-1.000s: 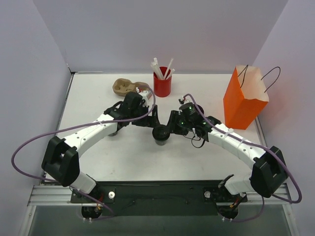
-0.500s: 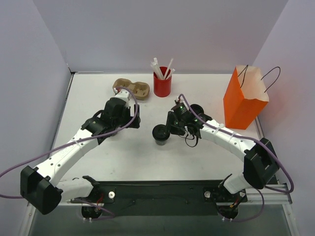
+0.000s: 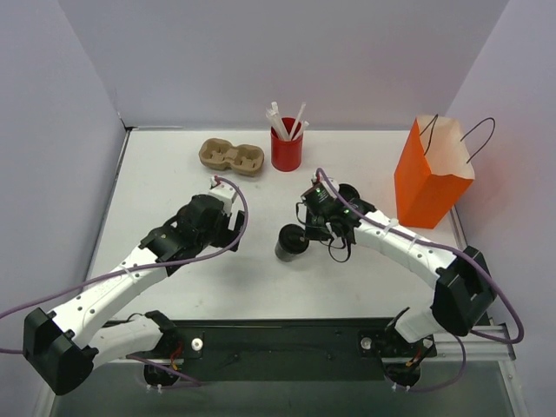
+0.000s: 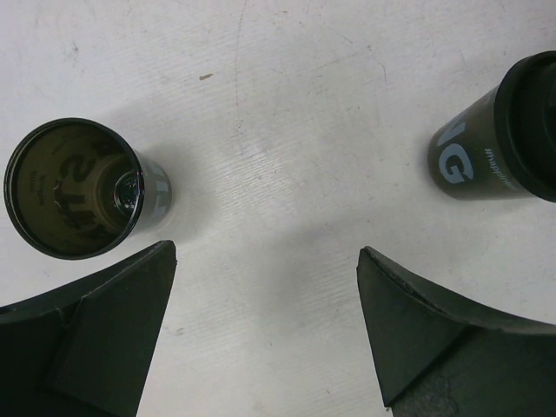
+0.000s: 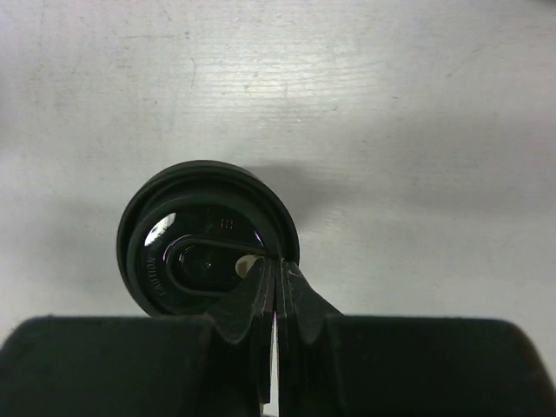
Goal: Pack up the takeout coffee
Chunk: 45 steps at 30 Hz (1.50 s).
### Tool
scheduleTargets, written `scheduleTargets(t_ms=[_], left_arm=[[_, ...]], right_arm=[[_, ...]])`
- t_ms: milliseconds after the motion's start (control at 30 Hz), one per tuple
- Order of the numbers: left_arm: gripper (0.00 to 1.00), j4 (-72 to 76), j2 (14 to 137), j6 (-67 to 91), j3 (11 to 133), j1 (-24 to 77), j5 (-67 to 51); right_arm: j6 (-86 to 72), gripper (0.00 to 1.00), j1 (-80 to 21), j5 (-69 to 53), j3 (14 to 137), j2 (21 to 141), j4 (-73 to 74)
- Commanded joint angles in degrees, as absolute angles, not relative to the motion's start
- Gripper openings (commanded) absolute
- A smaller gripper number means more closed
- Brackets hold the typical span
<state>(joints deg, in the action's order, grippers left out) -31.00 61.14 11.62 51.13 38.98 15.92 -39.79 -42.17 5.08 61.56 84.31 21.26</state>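
A dark coffee cup with a black lid (image 3: 291, 243) leans on the table at the centre. My right gripper (image 3: 306, 233) is shut on the lid's rim, as the right wrist view shows, with the fingertips (image 5: 278, 263) pinching the edge of the lid (image 5: 204, 234). In the left wrist view the same cup (image 4: 508, 143) leans at the upper right. A second dark cup (image 4: 74, 187) stands open, without a lid, at the left. My left gripper (image 4: 265, 252) is open and empty above bare table between them. In the top view the left gripper (image 3: 233, 228) hides the open cup.
An orange paper bag (image 3: 432, 174) stands open at the right. A red cup of white straws (image 3: 286, 149) and a tan two-hole carrier (image 3: 231, 157) sit at the back. Walls close in the left, back and right sides.
My left arm has pulled back from the lidded cup toward the near left. My right gripper has stayed on the lid and the cup has shifted slightly right and now leans.
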Motion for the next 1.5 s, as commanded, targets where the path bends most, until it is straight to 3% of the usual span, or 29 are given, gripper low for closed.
scheduleTargets(t_ms=[0, 333, 433, 500, 633, 667, 767, 867, 1100, 1467], left_arm=[[0.95, -31.2, 58.7, 9.6, 51.2, 41.0, 19.5], [0.96, -31.4, 56.8, 9.3, 50.5, 43.5, 21.3], [0.96, -31.4, 56.9, 9.3, 50.5, 43.9, 21.1], [0.96, -31.4, 57.0, 9.4, 50.5, 44.0, 21.3], [0.96, -31.3, 57.0, 9.7, 50.4, 44.2, 21.1], [0.96, -31.3, 57.0, 9.7, 50.3, 44.1, 20.9], [0.96, -31.0, 56.8, 9.6, 49.9, 45.2, 20.8], [0.96, -31.2, 57.2, 9.5, 49.9, 45.7, 21.1], [0.96, -31.6, 58.1, 9.5, 50.0, 47.3, 21.7], [0.96, -31.8, 58.7, 9.2, 50.0, 48.3, 22.9]], right_arm=[[-34.7, 0.0, -39.5, 9.8, 63.5, 77.5, 32.0], [-28.0, 0.0, -21.3, 7.7, 52.4, 62.6, 37.3], [-27.1, 0.0, -20.0, 6.2, 51.3, 59.0, 35.6], [-27.1, 0.13, -20.2, 3.1, 50.5, 57.9, 33.2], [-26.2, 0.29, -20.0, 2.3, 49.1, 60.0, 30.0], [-25.8, 0.47, -19.7, 2.5, 48.7, 60.5, 28.8], [-25.6, 0.66, -17.1, 3.0, 49.0, 62.6, 27.8], [-23.5, 0.72, -12.9, 2.9, 49.8, 65.6, 26.6], [-13.1, 0.78, -4.9, -9.8, 55.4, 73.9, 25.2], [-3.0, 0.75, -0.9, -26.2, 68.2, 89.8, 24.3]])
